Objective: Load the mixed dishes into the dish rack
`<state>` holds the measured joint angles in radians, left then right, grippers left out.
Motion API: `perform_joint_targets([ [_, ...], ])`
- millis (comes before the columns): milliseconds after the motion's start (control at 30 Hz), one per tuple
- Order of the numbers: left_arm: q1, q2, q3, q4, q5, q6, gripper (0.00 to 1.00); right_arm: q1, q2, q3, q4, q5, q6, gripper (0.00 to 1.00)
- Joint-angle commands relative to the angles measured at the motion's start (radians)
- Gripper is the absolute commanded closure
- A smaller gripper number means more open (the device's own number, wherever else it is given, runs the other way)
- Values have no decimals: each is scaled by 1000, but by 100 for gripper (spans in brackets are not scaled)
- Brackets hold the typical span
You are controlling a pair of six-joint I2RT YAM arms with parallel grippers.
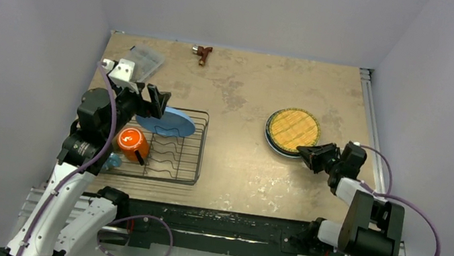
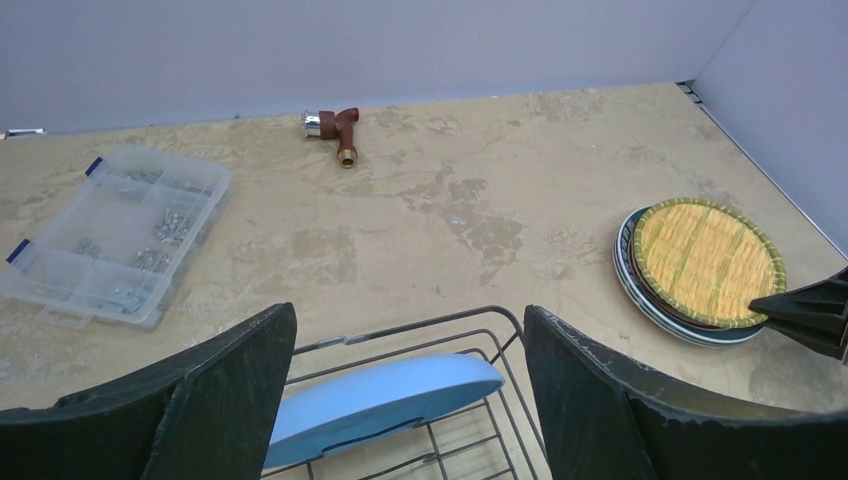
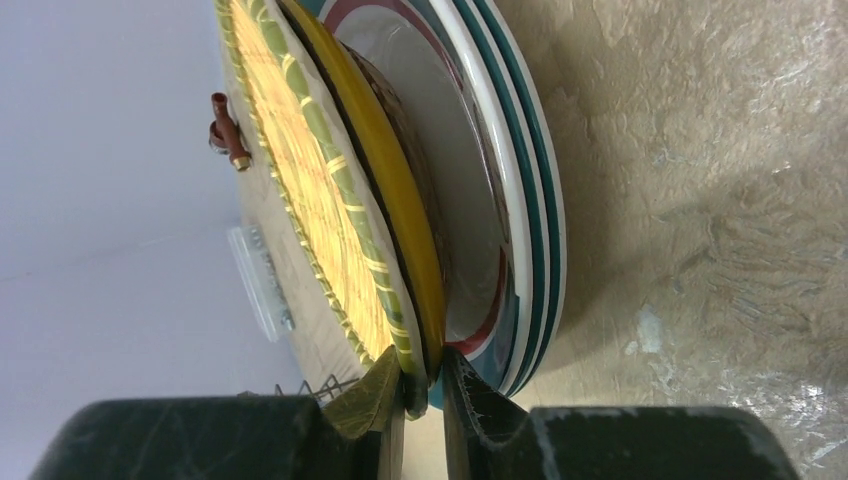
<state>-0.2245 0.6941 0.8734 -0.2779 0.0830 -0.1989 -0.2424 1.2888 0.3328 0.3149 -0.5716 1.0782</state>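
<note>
Right gripper [image 3: 422, 385]: is clenching the rim of the yellow woven-pattern plate [image 3: 300, 200], one finger on each face, at the wrist view's lower centre.
Why this hold: the plate is lying atop the white plate with dark green patterned rim [image 3: 520, 200], right of centre overhead; its overhanging edge is likely offering the only purchase.
Left gripper [image 1: 155, 99]: is hanging released, jaws wide, above the dish rack [image 1: 186, 163] at left-centre.
Loaded: the light blue plate [image 1: 169, 121] is resting tilted at the rack's upper end; the orange mug [image 1: 132, 143] is sitting lower left.
Writing: none is showing legibly.
</note>
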Motion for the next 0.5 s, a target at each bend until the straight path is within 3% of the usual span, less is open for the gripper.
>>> perform_joint_targets([
  [0,4,-1,41,18,3,-4,17,-2,-17,30,10,-22,11,87],
  [467,4,-6,42,15,3,-4,17,-3,-198,90,-162,-47,62,97],
])
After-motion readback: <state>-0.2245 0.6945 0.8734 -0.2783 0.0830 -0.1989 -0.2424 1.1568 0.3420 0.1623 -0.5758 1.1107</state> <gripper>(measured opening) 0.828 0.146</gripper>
